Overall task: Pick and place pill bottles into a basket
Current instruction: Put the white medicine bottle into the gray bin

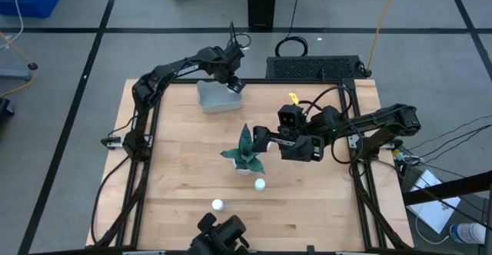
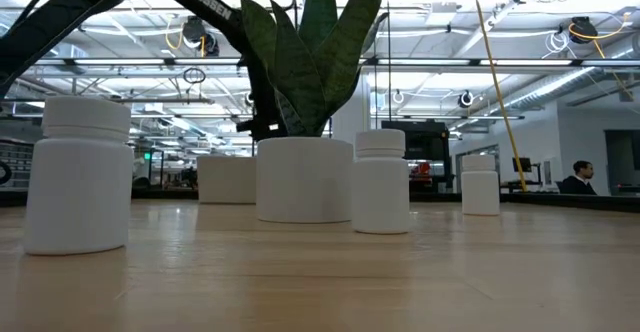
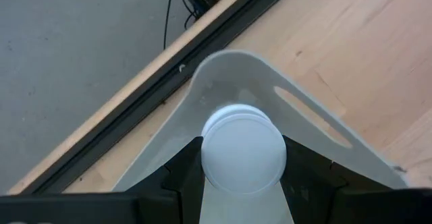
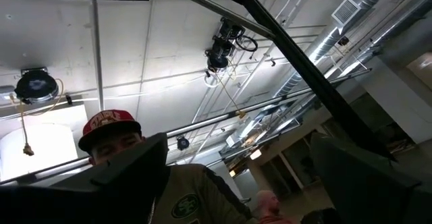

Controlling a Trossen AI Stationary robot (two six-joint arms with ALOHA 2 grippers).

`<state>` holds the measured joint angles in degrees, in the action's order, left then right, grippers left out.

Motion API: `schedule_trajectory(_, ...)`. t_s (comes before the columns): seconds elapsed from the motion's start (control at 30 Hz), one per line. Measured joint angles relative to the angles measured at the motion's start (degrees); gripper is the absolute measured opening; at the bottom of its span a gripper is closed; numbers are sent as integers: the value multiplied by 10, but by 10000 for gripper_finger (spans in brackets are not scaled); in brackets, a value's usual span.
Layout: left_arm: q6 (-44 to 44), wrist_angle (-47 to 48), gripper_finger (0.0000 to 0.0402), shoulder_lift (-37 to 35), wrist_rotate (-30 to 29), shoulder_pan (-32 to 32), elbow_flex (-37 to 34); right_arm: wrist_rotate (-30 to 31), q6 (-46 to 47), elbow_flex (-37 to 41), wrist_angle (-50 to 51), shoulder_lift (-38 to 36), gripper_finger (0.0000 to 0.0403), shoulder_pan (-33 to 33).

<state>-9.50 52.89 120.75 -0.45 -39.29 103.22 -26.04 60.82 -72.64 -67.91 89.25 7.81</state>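
Note:
In the left wrist view a white pill bottle (image 3: 243, 150) shows its round end, with my left gripper (image 3: 243, 166) shut on it over a corner of the pale basket (image 3: 233, 65). From above, that gripper (image 1: 234, 84) stands at the right end of the basket (image 1: 215, 98), at the table's far side. Three more pill bottles (image 2: 80, 177) (image 2: 380, 182) (image 2: 480, 192) stand upright on the table around the plant (image 1: 246, 151). My right gripper (image 1: 263, 138) is open beside the plant, pointing upward with nothing between its fingers. My left gripper pinches the bottle's round wall (image 3: 206, 160) between its two fingers (image 3: 183, 173), one on each side. The fingers come steeply from above. The bottle stands roughly upright, its round end toward the wrist, over the basket's inside; whether its lower end touches the basket floor cannot be seen.
The potted plant (image 2: 305, 177) stands mid-table, close to my right arm (image 1: 361, 124). Two bottles (image 1: 260, 183) (image 1: 217, 205) stand on the table's near half. A person in a red cap (image 4: 108, 126) shows beyond the right gripper. Black frame rails (image 1: 142, 147) run along the table's sides.

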Motion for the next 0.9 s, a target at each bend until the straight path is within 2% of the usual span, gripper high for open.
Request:
schedule_trajectory(0.27, -10, -32, 165, 1, 8, -1, -29, -10, 0, 0, 0, 0, 357, 0)
schedule_trajectory(0.47, -7, -35, 192, 1, 8, -1, -42, -11, 0, 0, 0, 0, 357, 0)
schedule_trajectory(0.73, -17, -40, 180, 1, 4, 0, -45, -11, -1, 0, 0, 0, 357, 0)
schedule_trajectory(0.9, -27, -41, 207, 1, 4, 0, -45, -12, -2, 0, 0, 0, 357, 0)
